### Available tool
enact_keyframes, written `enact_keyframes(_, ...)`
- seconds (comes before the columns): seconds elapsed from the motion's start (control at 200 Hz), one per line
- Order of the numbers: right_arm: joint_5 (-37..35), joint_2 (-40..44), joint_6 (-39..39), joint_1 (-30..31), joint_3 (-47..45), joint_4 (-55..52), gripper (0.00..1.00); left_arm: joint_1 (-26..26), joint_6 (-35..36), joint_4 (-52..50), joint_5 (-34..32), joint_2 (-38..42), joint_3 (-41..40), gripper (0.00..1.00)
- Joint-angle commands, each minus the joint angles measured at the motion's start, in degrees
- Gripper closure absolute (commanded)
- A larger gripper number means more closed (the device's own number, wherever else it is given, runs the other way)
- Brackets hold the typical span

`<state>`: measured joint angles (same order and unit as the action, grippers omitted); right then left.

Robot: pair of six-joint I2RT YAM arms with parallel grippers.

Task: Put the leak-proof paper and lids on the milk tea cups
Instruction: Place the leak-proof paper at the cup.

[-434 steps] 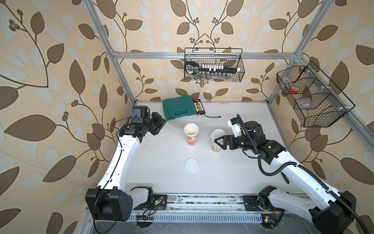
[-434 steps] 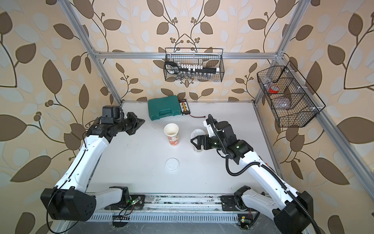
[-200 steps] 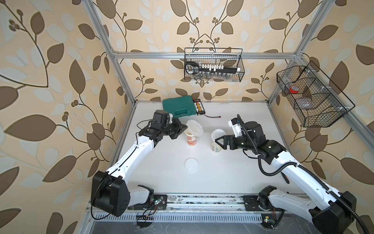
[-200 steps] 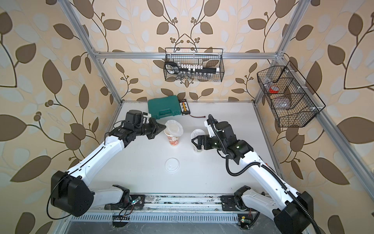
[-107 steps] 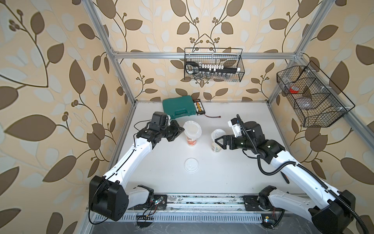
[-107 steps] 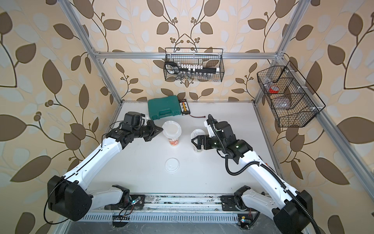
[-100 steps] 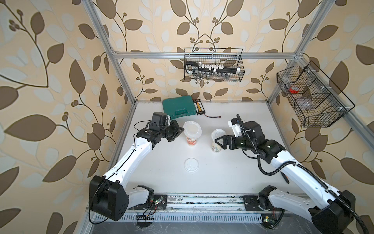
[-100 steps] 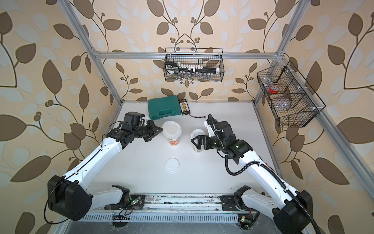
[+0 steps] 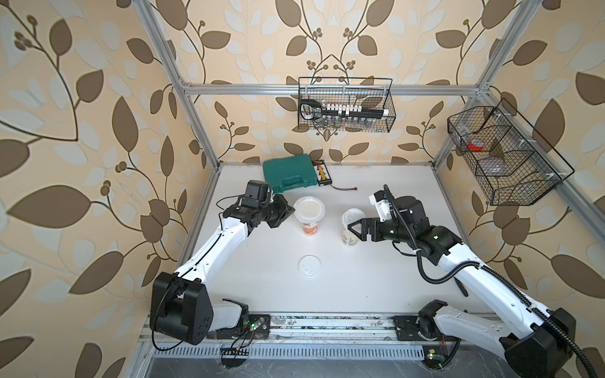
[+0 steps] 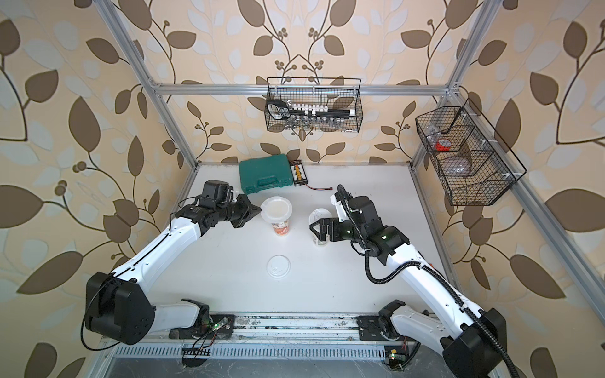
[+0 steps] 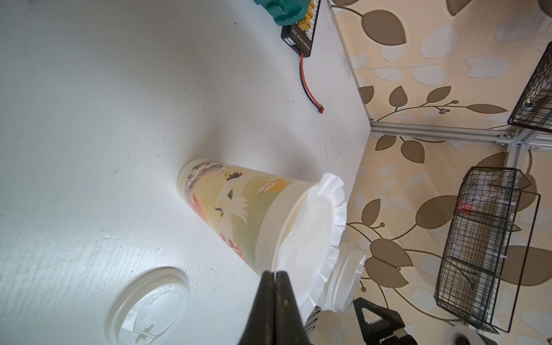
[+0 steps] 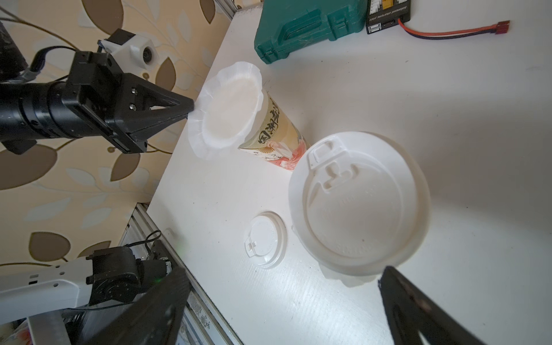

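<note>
A thin, nearly transparent round film with a frilled edge, the leak-proof paper [image 9: 309,208], is laid over the mouth of a tall tapered paper cup printed red-orange [image 9: 309,229]. This cup stands upright near the middle of the white desk [image 9: 376,278]. The film is wider than the mouth, so its edge overhangs all round.

The left jaws are pressed fully together, and their tip is set against the film's overhanging edge on the side away from the other cup. Whether that edge is pinched between them cannot be told.

The second tall paper cup, printed green-beige [image 9: 348,238], stands upright near the first without touching it. It is capped by a white moulded plastic lid [image 9: 353,216]. The right jaws are spread wide, with this cup ahead of them, not between them; contact with its wall cannot be made out.

A loose white plastic lid [image 9: 309,266] lies flat on the desk, nearer the arm bases. A green plastic case [image 9: 289,173] and a black board with a red cable [image 9: 322,172] are seen at the far edge.
</note>
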<state>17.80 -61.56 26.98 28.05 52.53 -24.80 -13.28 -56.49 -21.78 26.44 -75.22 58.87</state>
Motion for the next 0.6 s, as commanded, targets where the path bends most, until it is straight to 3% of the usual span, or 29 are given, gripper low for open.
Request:
enact_keyframes(0.0, 0.57, 0.65, 0.29, -0.06, 0.82, -0.17, 0.00, 0.79, 1.46, 1.71, -0.42, -0.49, 0.44, 1.00)
enact_keyframes(0.49, 0.68, 0.21, 0.36, -0.02, 0.82, -0.01, 0.00, 0.89, 2.02, 1.58, -0.18, -1.37, 0.73, 1.00)
enact_keyframes(0.595, 0.65, 0.21, 0.35, 0.03, 0.88, 0.00, 0.00, 0.84, 2.22, 1.43, -0.16, -1.11, 0.81, 0.73)
